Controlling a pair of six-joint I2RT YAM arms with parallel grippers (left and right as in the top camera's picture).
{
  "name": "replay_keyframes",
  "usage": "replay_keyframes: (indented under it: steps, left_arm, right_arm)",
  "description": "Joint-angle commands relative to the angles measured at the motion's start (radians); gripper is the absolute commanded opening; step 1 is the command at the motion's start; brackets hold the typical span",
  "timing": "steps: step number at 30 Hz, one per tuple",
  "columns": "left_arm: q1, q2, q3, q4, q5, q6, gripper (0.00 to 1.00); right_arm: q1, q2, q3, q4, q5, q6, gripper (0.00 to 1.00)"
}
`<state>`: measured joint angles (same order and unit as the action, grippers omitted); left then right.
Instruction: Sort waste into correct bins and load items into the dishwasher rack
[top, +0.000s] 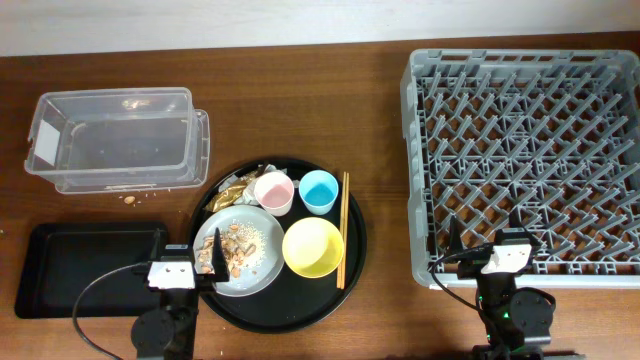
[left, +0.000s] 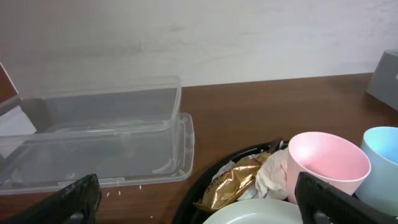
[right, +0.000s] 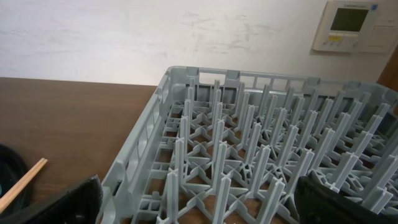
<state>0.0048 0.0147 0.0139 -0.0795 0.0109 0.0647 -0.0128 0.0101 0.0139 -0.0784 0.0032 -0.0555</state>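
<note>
A round black tray (top: 355, 262) holds a grey plate (top: 262, 262) with beige food scraps (top: 237, 247), a pink cup (top: 273, 191), a blue cup (top: 320, 190), a yellow bowl (top: 313, 247), chopsticks (top: 344, 228) and crumpled gold and white wrappers (top: 234, 189). My left gripper (top: 190, 256) is open and empty at the plate's near-left edge. In the left wrist view it (left: 199, 205) faces the wrappers (left: 239, 183), the pink cup (left: 323, 163) and the clear tub (left: 93, 134). My right gripper (top: 492, 246) is open and empty at the near edge of the grey dishwasher rack (top: 525, 150), which fills the right wrist view (right: 249, 155).
The clear tub (top: 110, 140) stands at the back left. The shallow black tray (top: 85, 265) lies at the front left. A few crumbs (top: 130, 200) lie on the table between them. A chopstick tip (right: 22, 183) shows left of the rack.
</note>
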Motion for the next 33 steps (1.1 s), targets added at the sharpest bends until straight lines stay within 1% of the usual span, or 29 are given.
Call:
replay_keyframes:
  steps: [1, 7, 10, 13, 14, 16, 19, 21, 22, 23, 25, 28, 30, 31, 32, 33]
  left_arm:
    - [-0.002, -0.010, -0.005, -0.004, -0.010, 0.019, 0.99]
    - [-0.002, -0.010, -0.005, -0.004, -0.002, 0.019, 0.99]
    - [-0.002, -0.010, -0.005, 0.017, 0.135, -0.011, 0.99]
    - [-0.002, -0.010, -0.005, 0.017, 0.180, -0.012, 0.99]
    - [-0.002, -0.010, -0.005, 0.019, 0.239, -0.012, 0.99]
    - [-0.002, -0.010, -0.004, 0.037, 0.425, -0.049, 0.99]
    - [-0.002, -0.010, -0.004, 0.155, 0.874, -0.072, 0.99]
    - [-0.002, -0.010, -0.004, 0.242, 0.986, -0.072, 0.99]
    - [-0.002, -0.010, -0.004, 0.298, 1.013, -0.073, 0.99]
    - [-0.002, -0.010, -0.004, 0.350, 1.023, -0.084, 0.99]
    - [-0.002, -0.010, -0.002, 0.451, 1.021, -0.169, 0.99]
    - [-0.002, -0.008, 0.022, 0.460, 0.998, -0.208, 0.99]
    - [-0.001, 0.008, 0.084, 0.327, 0.877, -0.232, 0.99]
    - [-0.001, 0.033, 0.145, 0.213, 0.795, -0.223, 0.99]
    - [-0.001, 0.098, 0.250, 0.061, 0.730, -0.140, 0.99]
    - [-0.001, 0.142, 0.307, -0.009, 0.705, -0.094, 0.99]
  right_arm:
    - [-0.007, -0.006, -0.008, -0.003, 0.006, 0.008, 0.99]
    - [-0.007, -0.006, -0.008, -0.003, 0.006, 0.008, 0.99]
    - [-0.007, -0.006, -0.008, -0.003, 0.006, 0.008, 0.98]
    - [-0.007, -0.006, -0.008, -0.003, 0.006, 0.008, 0.99]
    - [-0.007, -0.006, -0.008, -0.003, 0.006, 0.008, 0.99]
    - [-0.007, -0.006, -0.008, -0.003, 0.006, 0.008, 0.99]
    - [-0.007, -0.006, -0.008, -0.003, 0.006, 0.008, 0.99]
    - [-0.007, -0.006, -0.008, -0.003, 0.006, 0.008, 0.99]
    - [-0.007, -0.006, -0.008, -0.003, 0.006, 0.008, 0.99]
    - [-0.007, -0.006, -0.008, -0.003, 0.006, 0.008, 0.99]
    - [-0.007, -0.006, -0.008, -0.003, 0.006, 0.008, 0.99]
    - [-0.007, -0.006, -0.008, -0.003, 0.006, 0.008, 0.99]
    - [-0.007, -0.006, -0.008, -0.003, 0.006, 0.008, 0.99]
    - [-0.007, -0.006, -0.008, -0.003, 0.006, 0.008, 0.99]
    - [-0.007, -0.006, -0.008, -0.003, 0.006, 0.008, 0.99]
    - [-0.007, -0.006, -0.008, -0.003, 0.006, 0.008, 0.98]
